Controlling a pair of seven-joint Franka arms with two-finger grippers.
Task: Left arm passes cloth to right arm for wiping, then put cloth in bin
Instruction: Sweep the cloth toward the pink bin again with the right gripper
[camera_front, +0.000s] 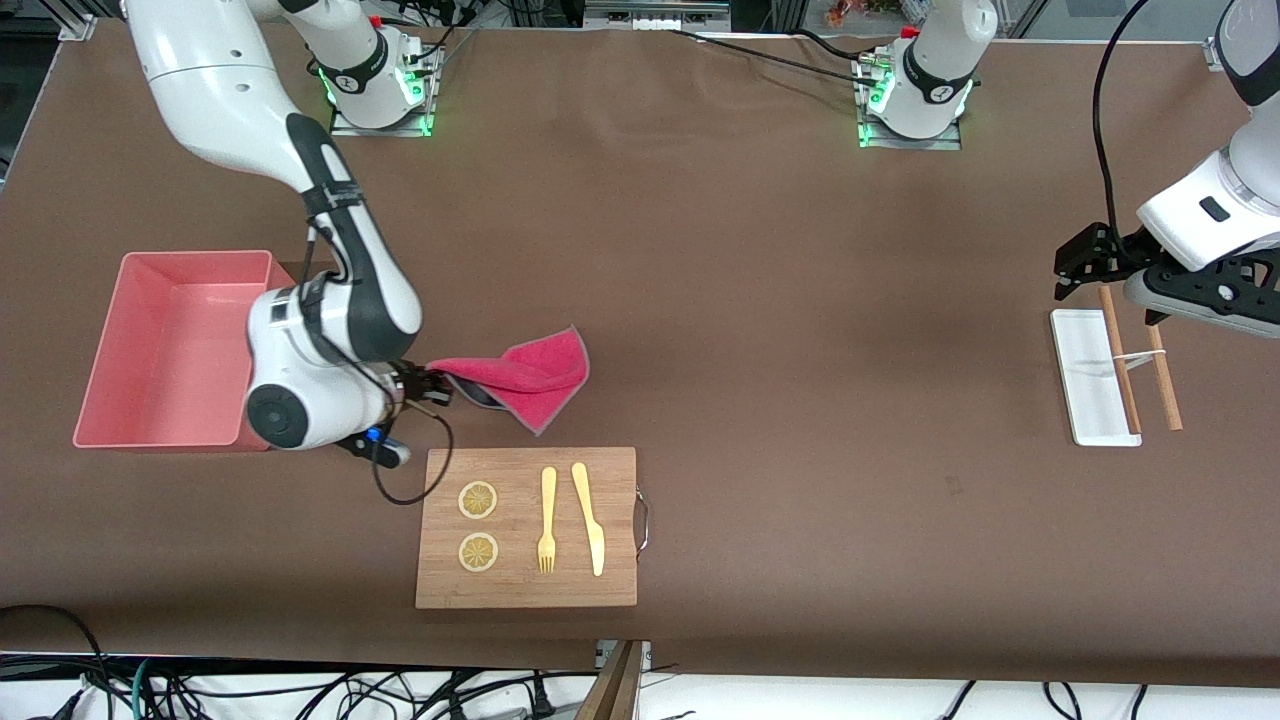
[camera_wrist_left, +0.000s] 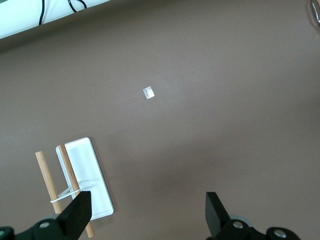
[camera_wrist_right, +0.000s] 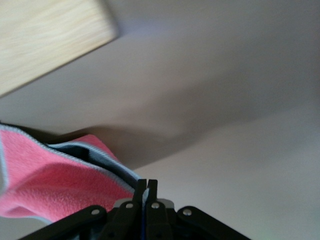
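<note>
Right gripper (camera_front: 432, 385), mid-left of frame, pinches one cloth (camera_front: 525, 375) corner; dragging could snag the wooden board (camera_front: 527, 527). Left gripper (camera_wrist_left: 145, 212) hangs open over the white tray (camera_front: 1090, 375).

Right claw (camera_wrist_right: 145, 192) pinched tight on cloth (camera_wrist_right: 45, 182) edge, wooden board (camera_wrist_right: 47, 35) nearby.
</note>
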